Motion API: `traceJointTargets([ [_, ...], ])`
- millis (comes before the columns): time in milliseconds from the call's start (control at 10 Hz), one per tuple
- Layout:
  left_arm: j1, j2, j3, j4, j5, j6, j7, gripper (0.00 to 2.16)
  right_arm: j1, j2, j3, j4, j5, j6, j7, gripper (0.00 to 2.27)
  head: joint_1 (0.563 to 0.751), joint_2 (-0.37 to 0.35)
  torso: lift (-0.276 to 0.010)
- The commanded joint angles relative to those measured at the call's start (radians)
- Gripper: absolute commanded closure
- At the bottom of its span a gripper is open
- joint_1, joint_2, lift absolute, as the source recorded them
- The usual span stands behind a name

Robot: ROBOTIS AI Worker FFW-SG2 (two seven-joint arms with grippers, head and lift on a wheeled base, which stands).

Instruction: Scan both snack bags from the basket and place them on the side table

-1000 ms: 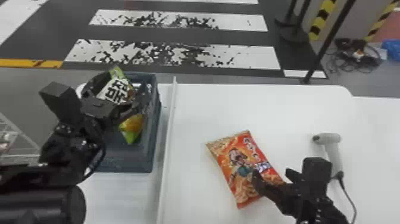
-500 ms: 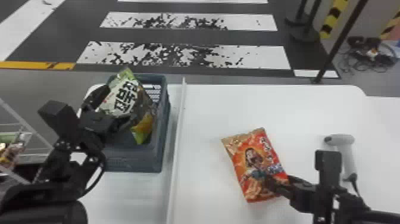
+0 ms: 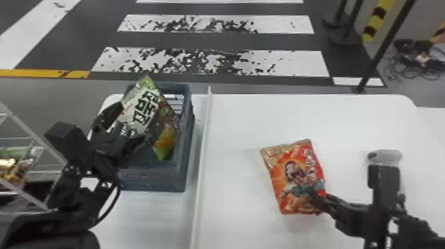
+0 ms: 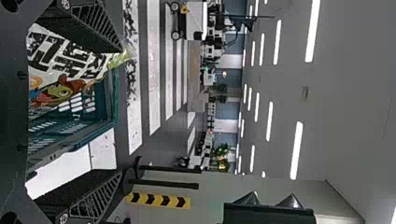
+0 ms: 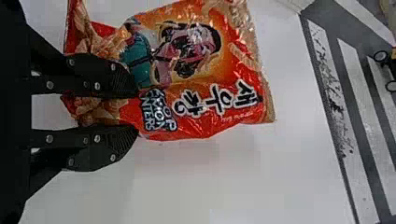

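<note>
Head looks down, left wrist outward, right wrist closely down — sharing striped floor.

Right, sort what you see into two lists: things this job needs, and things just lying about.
For the job:
- green snack bag, in the basket
- orange snack bag, by the right gripper
- handheld scanner, presumably for scanning
- white table

Just about:
- floor cables
- black post
- wire rack

passage between white ridge and red bag, basket wall left of ridge, scanner right of bag
</note>
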Motion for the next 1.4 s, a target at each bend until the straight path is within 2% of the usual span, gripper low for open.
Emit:
traceJointTargets([
  [0, 0.003, 0.0, 0.003, 0.003, 0.005, -0.004, 0.002, 0.08, 0.021, 0.001, 0.034, -0.079, 0.05, -0.052, -0.028, 2.26, 0.695, 0.052, -0.075],
  [200, 0.005, 0.002, 0.008, 0.003, 0.017, -0.004, 0.0, 0.08, 0.015, 0.001, 0.151, -0.1, 0.303, -0.153, -0.125, 2.26, 0.695, 0.049, -0.075],
  [400, 0.005, 0.005, 0.013, 0.003, 0.017, -0.004, 0.002, 0.08, 0.0, 0.001, 0.266, -0.097, 0.58, -0.175, -0.248, 2.26, 0.695, 0.031, -0.075],
  [600, 0.005, 0.008, 0.019, 0.006, 0.02, -0.004, 0.0, 0.08, -0.019, -0.043, 0.413, 0.0, 0.924, -0.172, -0.414, 2.26, 0.695, 0.015, -0.075],
  [800, 0.0, 0.009, 0.022, 0.014, 0.028, -0.004, -0.004, 0.08, -0.048, -0.094, 0.551, 0.152, 1.197, -0.095, -0.516, 2.26, 0.695, 0.003, -0.075],
  [900, -0.001, 0.011, 0.022, 0.017, 0.028, -0.004, -0.004, 0.08, -0.059, -0.112, 0.603, 0.219, 1.286, -0.061, -0.545, 2.26, 0.695, 0.008, -0.075],
  [1000, -0.003, 0.011, 0.023, 0.02, 0.028, -0.004, -0.004, 0.08, -0.074, -0.114, 0.653, 0.305, 1.397, -0.006, -0.564, 2.26, 0.695, 0.011, -0.075],
  [1200, -0.006, 0.011, 0.025, 0.031, 0.028, -0.004, -0.006, 0.08, -0.103, -0.123, 0.748, 0.448, 1.547, 0.123, -0.573, 2.26, 0.695, 0.03, -0.075],
  [1300, -0.009, 0.011, 0.026, 0.032, 0.028, -0.004, -0.006, 0.08, -0.108, -0.126, 0.784, 0.477, 1.57, 0.156, -0.55, 2.24, 0.695, 0.038, -0.075],
])
